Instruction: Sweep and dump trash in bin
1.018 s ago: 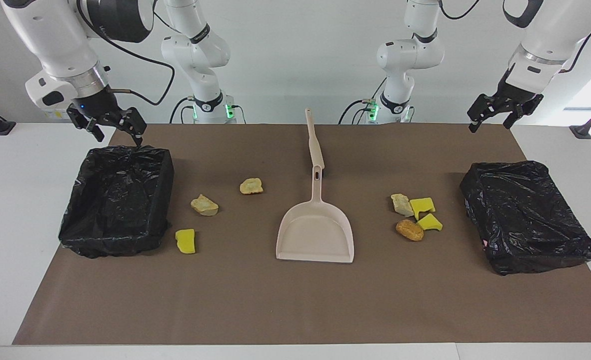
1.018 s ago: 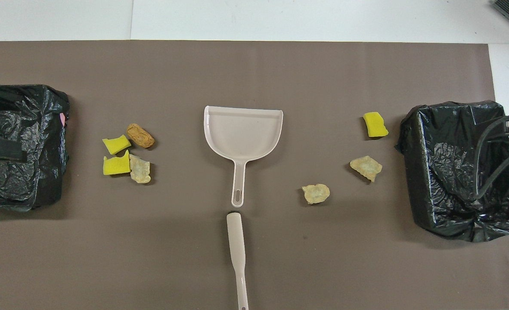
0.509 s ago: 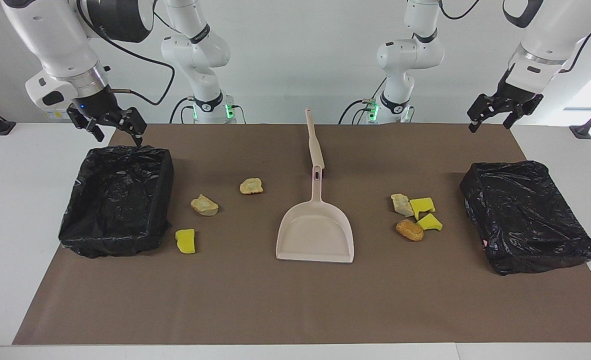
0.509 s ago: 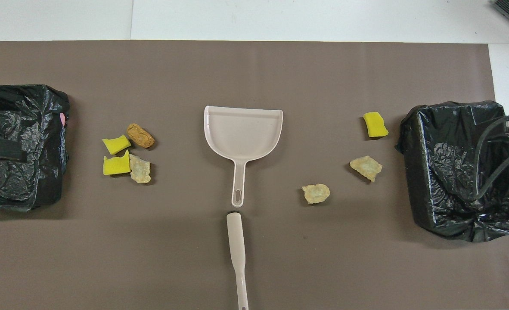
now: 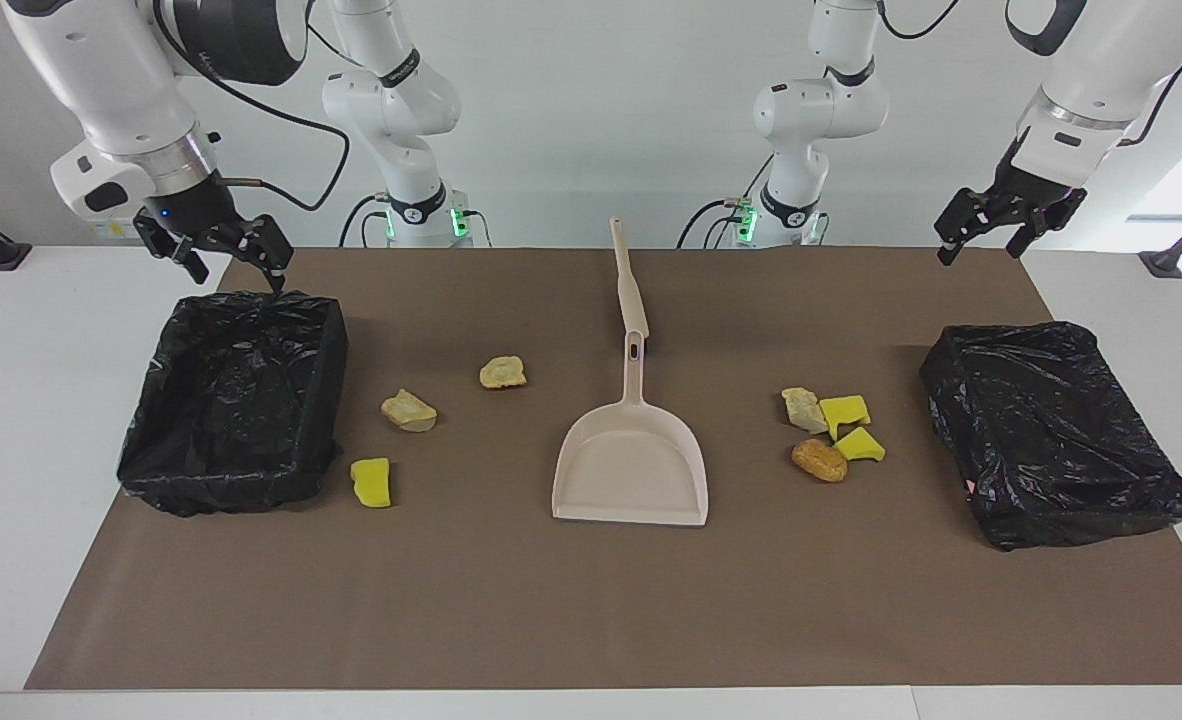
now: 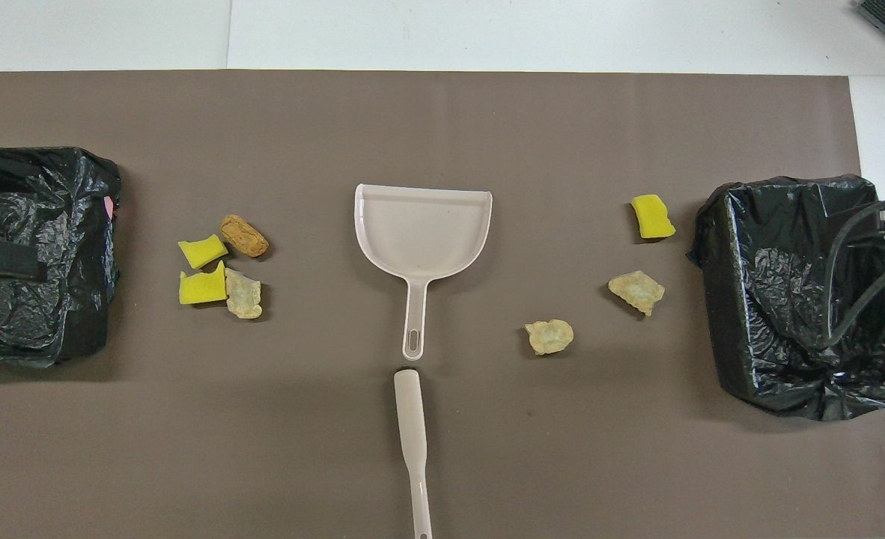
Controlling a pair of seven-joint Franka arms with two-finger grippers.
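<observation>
You have seven scraps of trash on the brown mat (image 5: 591, 620) — three near the right arm's end: a yellow chunk (image 5: 371, 483) and two tan lumps (image 5: 409, 411) (image 5: 502, 372). Four cluster toward the left arm's end (image 5: 831, 435): two yellow, one pale, one orange-brown. Between the groups lie one dustpan (image 5: 631, 470) and one brush handle (image 5: 628, 280), nearer the robots. Two black-lined bins (image 5: 236, 400) (image 5: 1051, 430) stand at the ends. Your right gripper (image 5: 213, 248) hangs over its bin's edge, jaws apart; the left gripper (image 5: 1001, 222) waits raised, jaws apart too. Nothing has moved since a second ago.
</observation>
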